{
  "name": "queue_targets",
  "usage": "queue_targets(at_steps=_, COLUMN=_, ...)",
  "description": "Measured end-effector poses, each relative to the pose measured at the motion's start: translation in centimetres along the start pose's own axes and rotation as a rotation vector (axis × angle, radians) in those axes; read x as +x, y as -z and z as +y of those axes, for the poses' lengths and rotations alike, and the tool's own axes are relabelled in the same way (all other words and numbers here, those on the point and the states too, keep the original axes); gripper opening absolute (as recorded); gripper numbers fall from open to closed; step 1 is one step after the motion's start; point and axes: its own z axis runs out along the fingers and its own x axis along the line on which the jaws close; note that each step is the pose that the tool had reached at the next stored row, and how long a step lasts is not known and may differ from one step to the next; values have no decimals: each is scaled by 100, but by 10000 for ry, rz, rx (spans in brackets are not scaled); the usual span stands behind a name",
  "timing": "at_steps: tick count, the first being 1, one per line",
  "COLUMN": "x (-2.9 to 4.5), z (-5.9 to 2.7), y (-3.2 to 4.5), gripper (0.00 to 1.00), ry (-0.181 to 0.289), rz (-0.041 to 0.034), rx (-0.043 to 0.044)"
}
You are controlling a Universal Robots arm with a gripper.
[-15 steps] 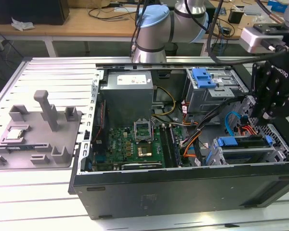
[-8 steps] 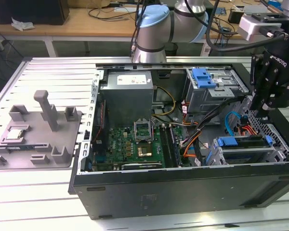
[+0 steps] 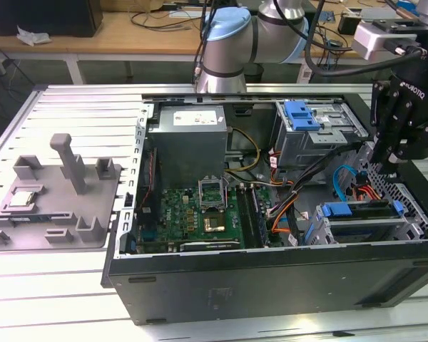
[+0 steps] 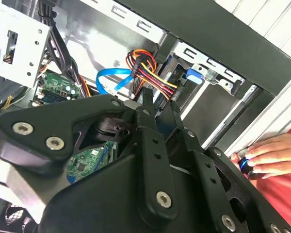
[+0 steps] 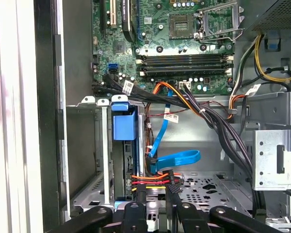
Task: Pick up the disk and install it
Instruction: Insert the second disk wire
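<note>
The disk sits in the lower drive cage (image 3: 367, 229) at the case's front corner, on the exterior view's right. Its blue carrier bracket (image 3: 339, 209) shows along the cage's top. In the first wrist view the bracket's blue tab (image 5: 123, 124) stands at the cage mouth. My gripper (image 3: 391, 162) hangs just above and behind that cage. Its fingers (image 5: 140, 204) stand close together, part open, with tips beside the connector of the red, orange and yellow power cable (image 5: 153, 180). In the second wrist view the gripper (image 4: 157, 97) points at the same cable bundle (image 4: 145, 68).
The open computer case (image 3: 271, 278) holds a motherboard (image 3: 192, 214), power supply (image 3: 189, 139), upper drive cage (image 3: 314, 132) and a blue data cable (image 5: 169, 158). A person's hand (image 4: 269, 155) is beside the case. A grey fixture (image 3: 57, 192) lies at the exterior view's left.
</note>
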Motion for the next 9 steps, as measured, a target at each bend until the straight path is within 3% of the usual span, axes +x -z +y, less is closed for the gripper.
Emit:
queue_targets(at_steps=6, x=-1, z=0, y=-1, gripper=30, ry=0, rz=14, rx=0)
queue_targets(at_steps=9, x=-7, z=1, y=-1, gripper=30, ry=3, rz=164, rx=4)
